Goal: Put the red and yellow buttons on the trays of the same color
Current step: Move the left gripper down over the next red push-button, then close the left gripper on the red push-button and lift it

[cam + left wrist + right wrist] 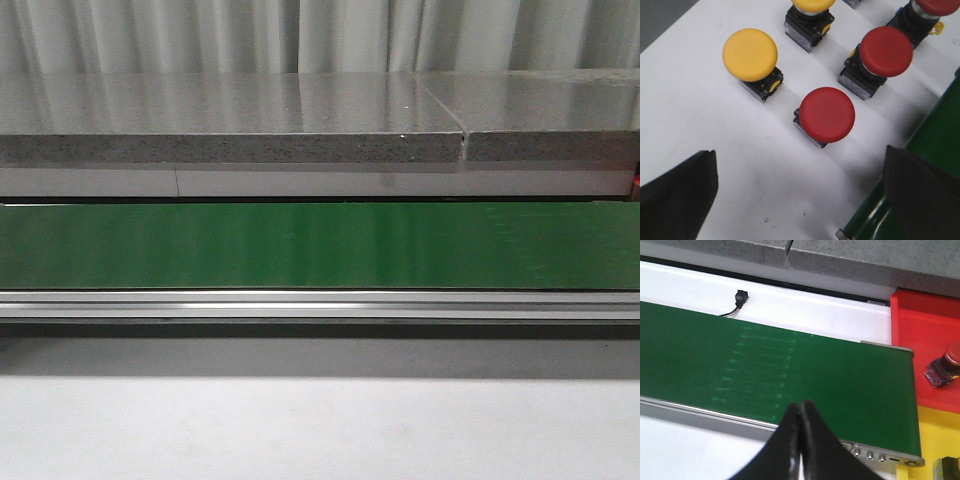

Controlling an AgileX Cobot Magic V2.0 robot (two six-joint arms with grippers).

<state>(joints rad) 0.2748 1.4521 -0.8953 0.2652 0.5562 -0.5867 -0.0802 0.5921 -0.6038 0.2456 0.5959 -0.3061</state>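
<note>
green conveyor belt (pixel 320 245) spans the desk (pixel 320 430). red tray (pixel 927 340) holds one red button (pixel 946 362), at 12 o'clock of yellow tray (pixel 935 435). left gripper (pixel 800 192) open over red buttons (pixel 827 114) and yellow buttons (pixel 750 55); right gripper (pixel 801 440) closed, empty.

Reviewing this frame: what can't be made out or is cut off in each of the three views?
- Front view: only the green belt and a sliver of red at the right edge show; no whole buttons, trays or arms are in frame.
- Left wrist view: a yellow button and a red button are cut off by the picture's edge.
- Right wrist view: the red tray and yellow tray run off the frame; the object on the yellow tray is too cropped to identify.
</note>
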